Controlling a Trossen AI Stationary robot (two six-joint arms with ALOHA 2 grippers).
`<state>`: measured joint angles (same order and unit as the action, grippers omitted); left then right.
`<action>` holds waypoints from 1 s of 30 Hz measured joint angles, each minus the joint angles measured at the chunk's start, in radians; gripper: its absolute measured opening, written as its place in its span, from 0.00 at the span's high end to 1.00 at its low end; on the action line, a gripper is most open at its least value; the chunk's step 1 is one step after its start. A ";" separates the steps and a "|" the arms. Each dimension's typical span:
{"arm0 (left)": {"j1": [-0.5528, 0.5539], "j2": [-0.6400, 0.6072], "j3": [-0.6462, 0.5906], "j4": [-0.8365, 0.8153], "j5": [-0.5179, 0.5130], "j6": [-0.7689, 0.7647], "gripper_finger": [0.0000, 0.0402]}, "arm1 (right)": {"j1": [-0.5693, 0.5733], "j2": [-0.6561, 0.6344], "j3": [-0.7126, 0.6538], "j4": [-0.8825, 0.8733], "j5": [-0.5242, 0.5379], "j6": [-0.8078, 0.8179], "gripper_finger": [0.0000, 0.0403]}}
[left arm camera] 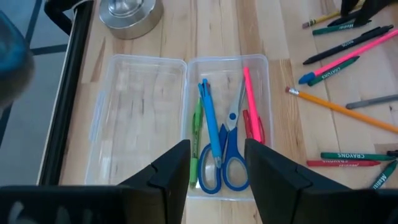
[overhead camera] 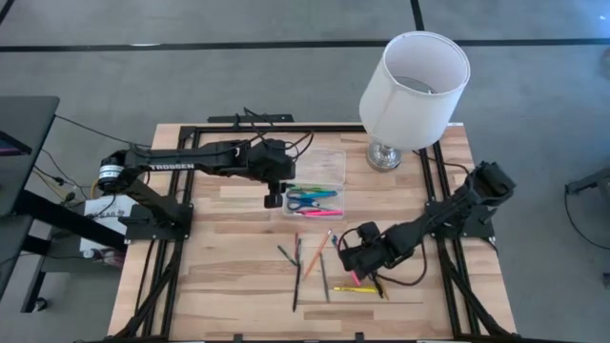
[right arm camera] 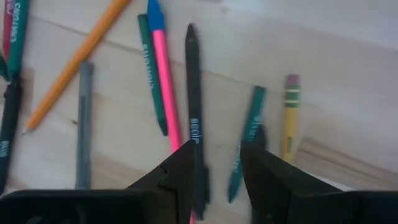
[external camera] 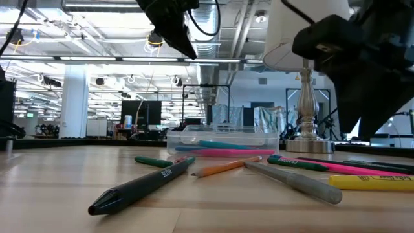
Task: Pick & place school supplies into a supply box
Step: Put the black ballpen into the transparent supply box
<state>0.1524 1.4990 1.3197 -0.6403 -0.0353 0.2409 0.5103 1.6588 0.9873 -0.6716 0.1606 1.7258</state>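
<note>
Start at the left: your left arm (overhead camera: 181, 164) carries white lettering, "TROSSEN", along its dark link. It reaches right across the far half of the table (overhead camera: 238, 295), and the left gripper (overhead camera: 274, 199) hangs above the near-left end of the box (overhead camera: 315, 181). Its jaws stand apart and hold nothing. From the left wrist you look straight down between its fingers (left arm camera: 168, 174) at the scissors (left arm camera: 224, 163), whose blue handles lie right below the gap, not touched.

The box lies open in two clear halves side by side. One half is bare. The other holds the scissors, a blue pen (left arm camera: 210, 127), a green pen (left arm camera: 196, 137), a pink pen (left arm camera: 250, 99) and something red (left arm camera: 251, 127) beside it.

In front of the box, on the bare wood, lie loose supplies. Two green ones and a red one read "CRAYONS" (left arm camera: 345, 155). In the low view the black marker (external camera: 145, 184) nearest the camera bears a short white word you cannot read. An orange pencil (overhead camera: 316, 255) and a grey pen (overhead camera: 324, 276) lie mid-table.

Farther right, the right gripper (overhead camera: 357, 252) hovers low over the near-right cluster, jaws parted and empty. Through its wrist camera a black pen (right arm camera: 194, 118) with small unreadable white print runs into the gap between the fingers (right arm camera: 177, 177); a pink pen (right arm camera: 163, 81) and a green crayon (right arm camera: 151, 74) lie just beside it, a yellow pencil (right arm camera: 289, 118) on the other side. A white-shaded lamp (overhead camera: 412, 86) stands at the far right corner.
</note>
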 joint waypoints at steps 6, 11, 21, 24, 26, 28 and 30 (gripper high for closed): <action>0.000 0.000 0.000 -0.015 -0.003 -0.018 0.63 | -0.002 0.000 -0.063 0.074 -0.010 0.019 0.71; 0.000 0.000 0.000 -0.030 -0.020 -0.020 0.63 | -0.002 0.000 -0.085 0.076 -0.040 0.023 0.71; 0.000 0.000 0.000 -0.028 -0.029 -0.031 0.63 | -0.002 0.000 -0.148 0.203 -0.043 0.025 0.71; 0.000 0.000 0.000 -0.028 -0.031 -0.036 0.63 | -0.002 0.000 -0.158 0.213 -0.049 0.028 0.71; 0.000 0.000 0.000 -0.028 -0.031 -0.039 0.63 | -0.002 0.000 -0.158 0.203 -0.051 0.021 0.71; 0.000 0.000 0.000 -0.028 -0.031 -0.041 0.63 | -0.002 0.000 -0.157 0.194 -0.054 0.004 0.71; 0.000 0.000 0.000 -0.028 -0.031 -0.043 0.63 | -0.002 -0.001 -0.157 0.194 -0.058 -0.016 0.71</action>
<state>0.1524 1.4994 1.3197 -0.6682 -0.0666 0.1978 0.5087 1.6581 0.8299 -0.4773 0.1026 1.7097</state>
